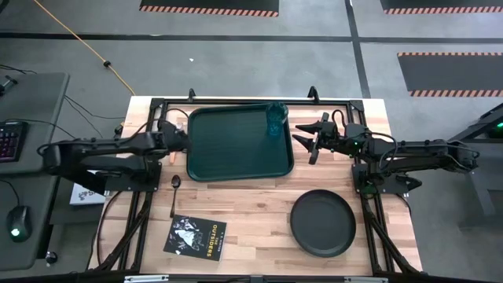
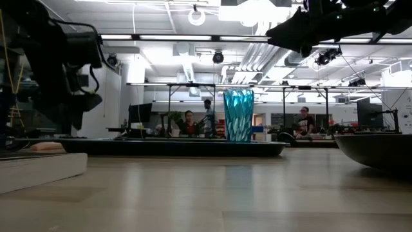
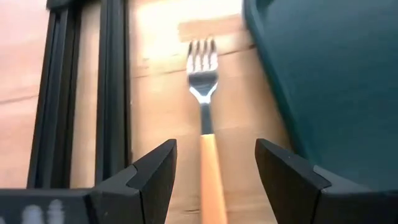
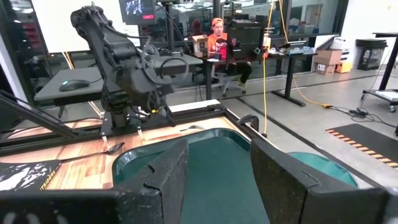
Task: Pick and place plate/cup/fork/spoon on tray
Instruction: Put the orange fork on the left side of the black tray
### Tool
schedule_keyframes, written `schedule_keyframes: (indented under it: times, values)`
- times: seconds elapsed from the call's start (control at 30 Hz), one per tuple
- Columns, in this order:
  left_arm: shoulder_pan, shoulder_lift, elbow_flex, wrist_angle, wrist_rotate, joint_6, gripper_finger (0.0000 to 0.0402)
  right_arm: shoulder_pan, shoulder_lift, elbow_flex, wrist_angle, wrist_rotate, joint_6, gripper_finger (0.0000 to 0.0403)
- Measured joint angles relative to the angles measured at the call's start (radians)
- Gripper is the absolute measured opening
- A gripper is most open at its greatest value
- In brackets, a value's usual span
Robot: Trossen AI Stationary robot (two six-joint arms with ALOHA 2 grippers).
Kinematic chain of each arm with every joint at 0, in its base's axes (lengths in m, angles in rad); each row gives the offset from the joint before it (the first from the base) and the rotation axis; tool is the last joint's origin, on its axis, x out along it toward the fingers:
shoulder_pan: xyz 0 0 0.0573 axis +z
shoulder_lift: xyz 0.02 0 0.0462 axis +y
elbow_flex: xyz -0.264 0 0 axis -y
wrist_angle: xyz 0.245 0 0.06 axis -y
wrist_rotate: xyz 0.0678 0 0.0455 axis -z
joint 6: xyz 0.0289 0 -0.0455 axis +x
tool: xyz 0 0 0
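I have the left gripper (image 3: 211, 171) down at the left edge of the tray, its fingers (image 3: 152, 177) spread wide with the fork (image 3: 204, 93) lying between them on the bare wood. The jaws are released; nothing is gripped. The fork's orange handle runs back between the fingers and its tines point away from the wrist, just beside the tray's outer wall. I judge this to be the approach for a fork pick, not yet closed.

My right gripper (image 1: 308, 142) hangs raised just off the tray's right edge, near the cup. Its fingers (image 4: 165, 177) are also apart and hold nothing. In the low view it sits well above the table surface.

Status of items, working outward:

- The cup (image 1: 275, 118) stands upright inside the tray (image 1: 236, 169), in the far right corner. I count this item as done.
- The fork is off the tray, on the table against its left side. Pending, and apparently the step in hand.
- The spoon (image 1: 174, 189) lies on the wood near the tray's near left corner, clear of the lip. Pending.
- The plate (image 1: 322, 223) rests on the table toward the near right, well apart from the tray. Pending.

A black booklet (image 1: 195, 237) lies on the table near the spoon; it is no part of the job.

By my assessment one of four items is placed and three remain. The tray floor beyond the cup's corner is open.
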Motion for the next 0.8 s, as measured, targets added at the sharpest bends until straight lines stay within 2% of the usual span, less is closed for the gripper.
schedule_keyframes:
  times: [0.27, 0.8]
  values:
    - [0.039, 0.104, 0.000, 0.042, 0.063, -0.008, 0.0209, 0.000, 0.000, 0.000, 0.000, 0.000, -0.006, 0.0165]
    - [0.078, 0.309, 0.004, 0.131, 0.080, 0.033, 0.0209, 0.000, 0.000, 0.000, 0.000, 0.001, -0.004, 0.0165]
